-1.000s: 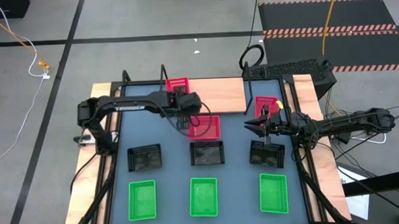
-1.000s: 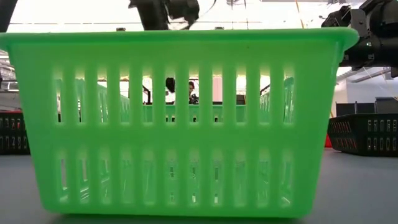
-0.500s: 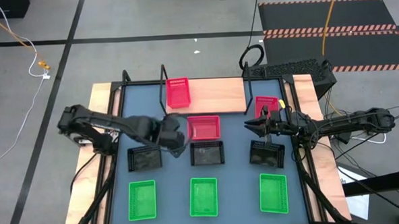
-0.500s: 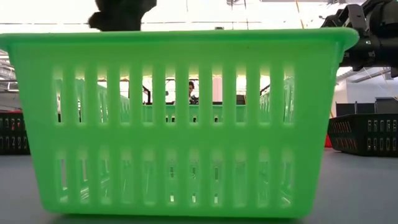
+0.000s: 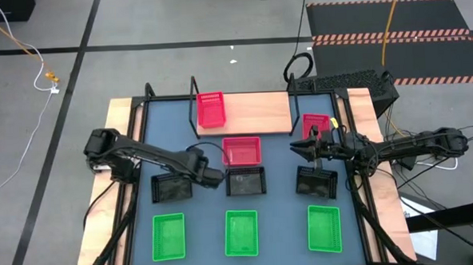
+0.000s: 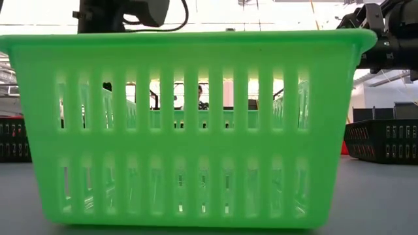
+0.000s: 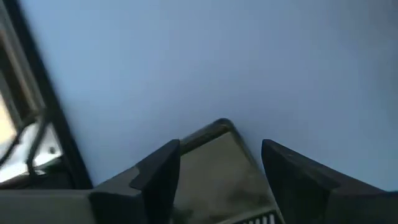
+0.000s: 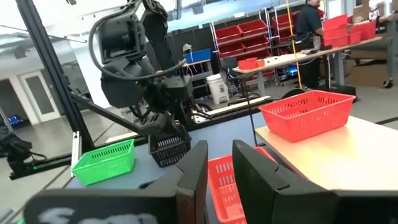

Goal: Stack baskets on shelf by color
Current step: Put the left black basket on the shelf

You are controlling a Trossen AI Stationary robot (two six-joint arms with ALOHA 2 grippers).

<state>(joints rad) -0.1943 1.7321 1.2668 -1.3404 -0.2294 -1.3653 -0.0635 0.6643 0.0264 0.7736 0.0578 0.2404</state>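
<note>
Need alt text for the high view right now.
Both arms hang over the blue-grey table: left gripper open beside a black basket, right gripper near another. One red basket sits on the shelf.

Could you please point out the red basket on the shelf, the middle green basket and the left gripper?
Red basket on the shelf (image 5: 210, 110), high view, its floor.
Middle green basket (image 5: 241, 231), high view, its floor.
Left gripper (image 5: 212, 178), high view, between its fingertips.

One red basket (image 5: 210, 110) on shelf (image 5: 256, 112); eight baskets (image 5: 241, 231) on tabletop
</note>
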